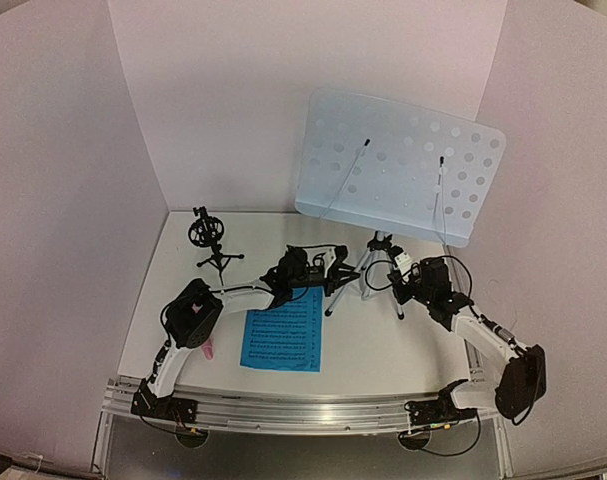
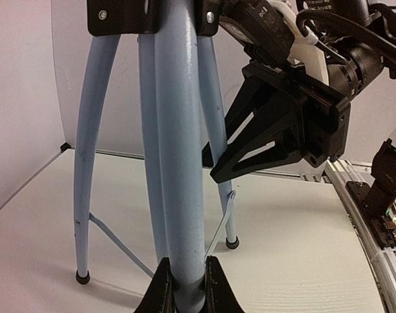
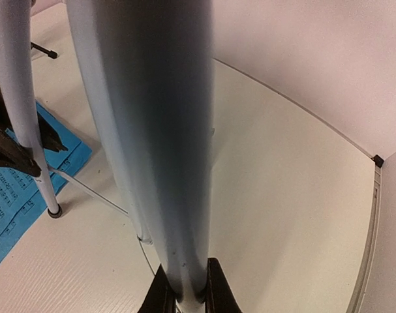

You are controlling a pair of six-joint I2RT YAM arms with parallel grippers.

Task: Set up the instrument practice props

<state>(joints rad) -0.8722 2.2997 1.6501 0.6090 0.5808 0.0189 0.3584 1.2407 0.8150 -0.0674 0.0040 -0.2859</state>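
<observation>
Blue sheet-music page lies near the music stand; mic mount apart.

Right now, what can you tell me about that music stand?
The music stand stands upright on the table. It has a pale, perforated desk, tilted, with two thin page clips, on slim pale blue tripod legs with black feet. The left gripper and right gripper each clamp one of its tubes. Nothing rests on the desk.
</observation>
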